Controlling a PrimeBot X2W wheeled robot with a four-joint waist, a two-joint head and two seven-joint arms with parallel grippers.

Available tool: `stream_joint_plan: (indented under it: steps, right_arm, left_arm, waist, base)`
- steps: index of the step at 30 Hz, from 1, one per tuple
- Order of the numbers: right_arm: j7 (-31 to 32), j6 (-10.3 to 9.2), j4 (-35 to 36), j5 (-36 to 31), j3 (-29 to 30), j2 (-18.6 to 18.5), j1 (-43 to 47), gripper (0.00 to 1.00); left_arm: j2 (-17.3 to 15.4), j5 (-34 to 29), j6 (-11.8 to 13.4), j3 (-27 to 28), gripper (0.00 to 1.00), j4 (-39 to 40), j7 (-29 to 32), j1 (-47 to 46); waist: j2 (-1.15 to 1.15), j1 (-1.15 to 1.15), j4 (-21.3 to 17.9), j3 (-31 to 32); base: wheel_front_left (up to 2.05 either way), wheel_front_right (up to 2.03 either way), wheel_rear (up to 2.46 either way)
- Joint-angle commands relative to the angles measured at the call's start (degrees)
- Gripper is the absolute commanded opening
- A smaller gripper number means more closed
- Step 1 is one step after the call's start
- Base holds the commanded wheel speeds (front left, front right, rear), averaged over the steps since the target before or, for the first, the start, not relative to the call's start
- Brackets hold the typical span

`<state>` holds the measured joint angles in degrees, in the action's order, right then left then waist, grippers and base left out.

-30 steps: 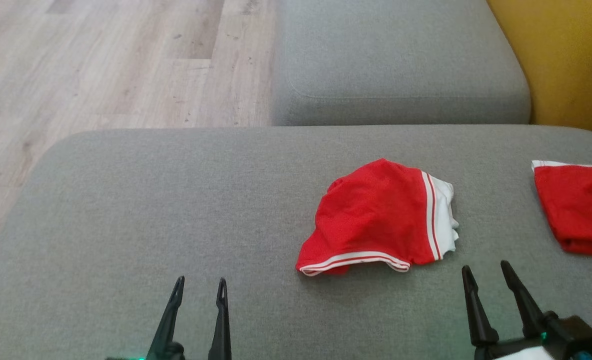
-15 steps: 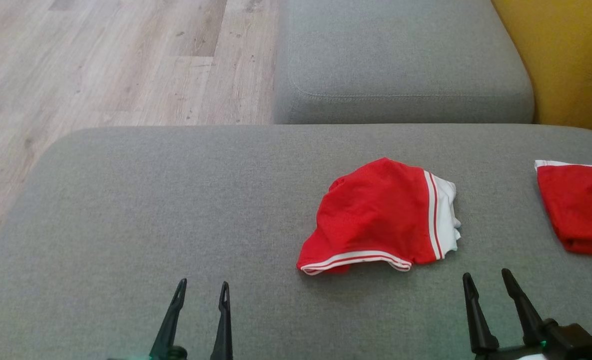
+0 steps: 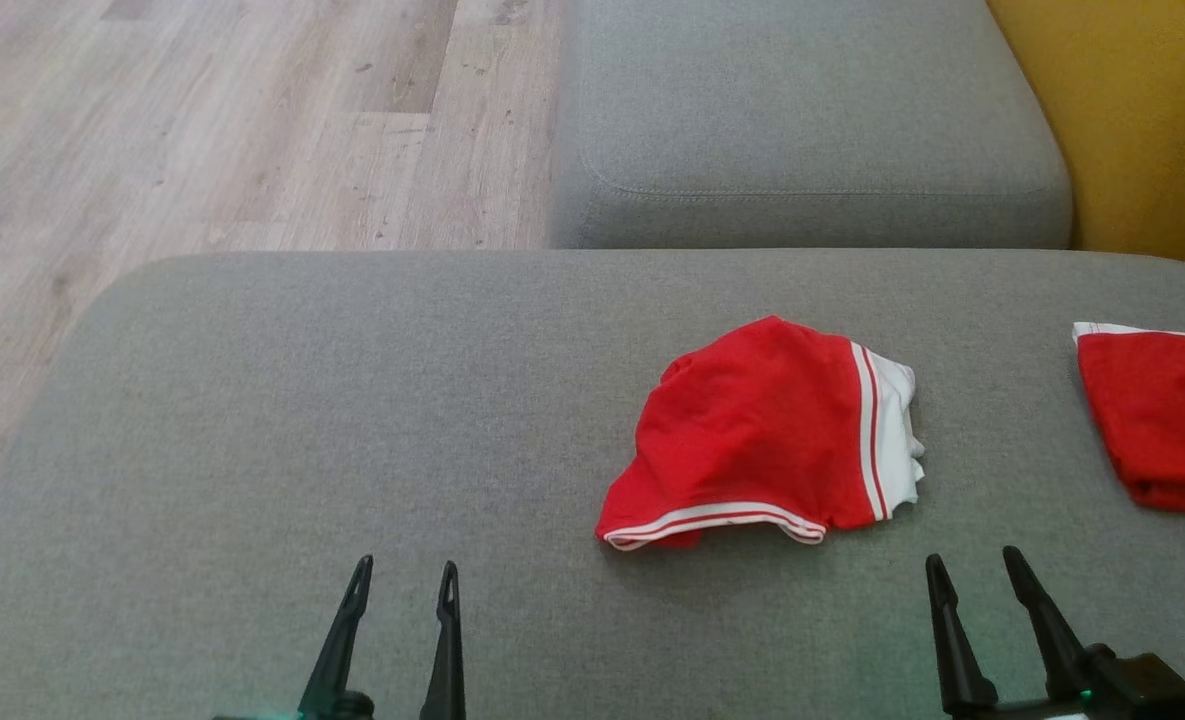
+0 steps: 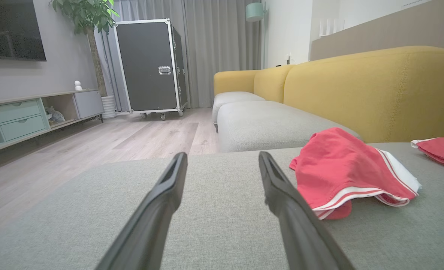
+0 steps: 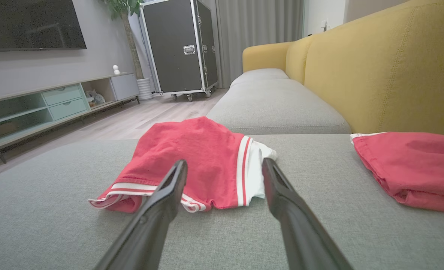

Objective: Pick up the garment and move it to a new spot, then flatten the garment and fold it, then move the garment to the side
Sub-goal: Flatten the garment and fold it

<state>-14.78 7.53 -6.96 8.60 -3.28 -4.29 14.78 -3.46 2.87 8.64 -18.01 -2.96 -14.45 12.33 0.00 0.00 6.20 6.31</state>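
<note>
1. Crumpled red cloth garment with white striped hems [image 3: 762, 435]; lies in a loose heap on the wide grey woven-fabric seat cushion [image 3: 352, 400], right of its middle; broad white band turned toward the right.
2. Left gripper with two long dark fingers [image 3: 404, 566]; hovers over the near part of the cushion, well left of the garment; jaws spread wide, holding nothing.
3. Right gripper of the same dark build [image 3: 973, 558]; sits near the garment's right-hand corner, apart from it; jaws likewise wide apart and empty; points toward the striped hem in the right wrist view.
4. Second red cloth piece with a white edge [image 3: 1167, 420]; rests at the cushion's far right, apart from the garment.
5. Beyond the cushion: another grey fabric seat [image 3: 802, 110]; yellow upholstered backrest [image 3: 1142, 110] to its right; pale wood-plank floor [image 3: 202, 130] to its left.
</note>
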Motion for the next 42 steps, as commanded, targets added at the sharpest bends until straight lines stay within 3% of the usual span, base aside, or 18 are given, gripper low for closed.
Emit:
stream_joint_plan:
  steps: [1, 7, 12, 18, 27, 33, 35, 39, 42]
  right_arm:
    - [-0.22, -0.04, 1.45, 0.47, -1.1, -0.29, -1.36, 1.0]
    - [-0.22, -0.04, 0.69, 0.74, -1.59, -0.3, -1.32, 1.0]
    - [-0.22, -0.04, 0.54, 1.11, -2.68, -0.71, -1.5, 1.0]
    - [-0.22, -0.04, 1.02, 1.39, -3.8, -1.82, -2.34, 1.0]
    - [-0.22, -0.04, 2.59, 2.25, -5.32, -3.33, -4.37, 1.0]
    - [-0.22, -0.04, 3.24, 2.68, -6.12, -3.48, -5.86, 1.0]
    - [-0.22, -0.04, 3.24, 2.97, -6.54, -3.34, -7.05, 1.0]
    - [-0.22, -0.04, 3.11, 3.48, -6.82, -2.92, -8.2, 1.0]
    - [-0.22, -0.04, 2.98, 3.86, -7.24, -2.63, -8.85, 1.0]
  left_arm:
    - [0.36, -0.66, 0.3, 2.03, 1.0, 2.23, -0.54, -2.08]
    - [0.41, -0.68, 0.25, 1.73, 1.0, 1.75, -0.54, -1.92]
    - [0.48, -0.67, -0.99, -1.02, 1.0, -0.42, -0.54, -3.34]
    - [0.55, 0.32, -3.49, -6.87, 1.0, -4.29, -0.54, -7.96]
    - [0.57, 1.78, -5.93, -18.68, 1.0, -16.38, -0.55, -20.68]
    - [0.57, 4.13, -4.92, -22.98, 1.0, -25.22, -0.55, -30.25]
    - [0.57, 4.56, -3.52, -23.78, 1.0, -29.52, -0.55, -34.77]
    - [0.57, 4.93, -1.01, -23.65, 1.0, -38.16, -0.28, -39.57]
    - [0.57, 6.5, -0.99, -23.78, 1.0, -44.48, 1.5, -41.68]
  waist:
    - [0.0, 0.0, -0.01, 0.03]
    - [0.0, 0.0, -0.77, -0.06]
    - [0.0, 0.0, -3.6, -1.34]
    - [0.0, 0.0, -8.96, -3.3]
    - [0.0, 0.0, -21.28, -7.26]
    - [0.0, 0.0, -27.33, -10.94]
    - [0.0, 0.0, -29.49, -12.83]
    - [0.0, 0.0, -31.47, -14.82]
    - [0.0, 0.0, -32.39, -15.91]
  base:
    - [0.0, 0.0, 0.0]
    - [0.0, 0.0, 0.0]
    - [0.0, 0.0, 0.0]
    - [0.0, 0.0, 0.0]
    - [0.0, 0.0, 0.0]
    - [0.0, 0.0, 0.0]
    - [0.0, 0.0, 0.0]
    - [0.0, 0.0, 0.0]
    - [0.0, 0.0, 0.0]
